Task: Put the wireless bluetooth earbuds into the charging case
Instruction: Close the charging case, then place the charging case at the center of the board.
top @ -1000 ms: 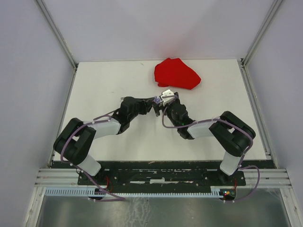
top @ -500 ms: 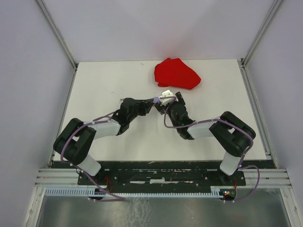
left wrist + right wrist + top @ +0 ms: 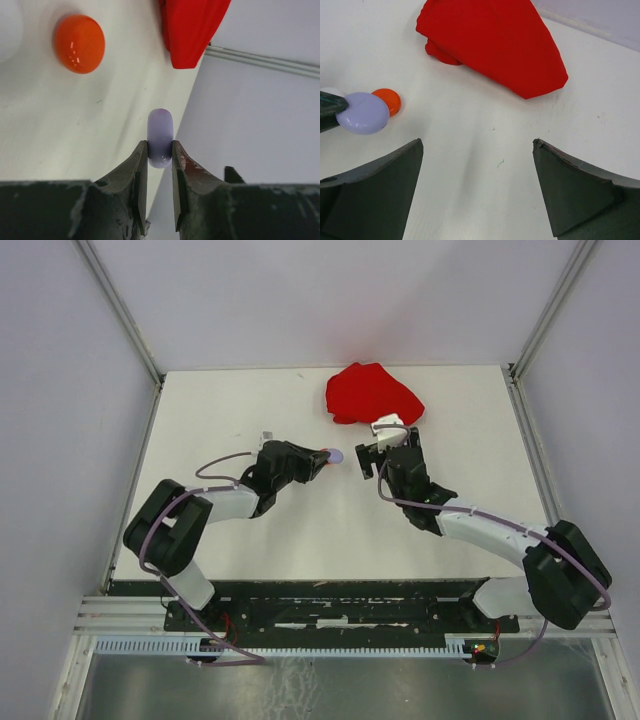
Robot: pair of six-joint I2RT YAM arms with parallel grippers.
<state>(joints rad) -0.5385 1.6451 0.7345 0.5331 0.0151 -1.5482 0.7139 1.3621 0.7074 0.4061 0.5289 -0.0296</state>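
1. Two fingers of the left gripper point(image 3: 160, 150) pinch a lilac charging case point(image 3: 160, 137) by its flat faces, so the left wrist view sees it edge-on, lid shut
2. Held off the table point(image 3: 220, 420), the case hangs over the middle of the surface, somewhat toward the far edge
3. Right gripper point(image 3: 476, 144) has its fingers spread wide with nothing between them; it hovers just right of the lilac case, apart from it
4. One orange round case point(image 3: 79, 43) lies flat on the table near the held case
5. Beside the orange one, a white rounded piece point(image 3: 330, 91) shows, cut off by the frame; what it is cannot be told
6. Crumpled red cloth point(image 3: 372, 395) lies at the far edge, right of centre, beyond both grippers
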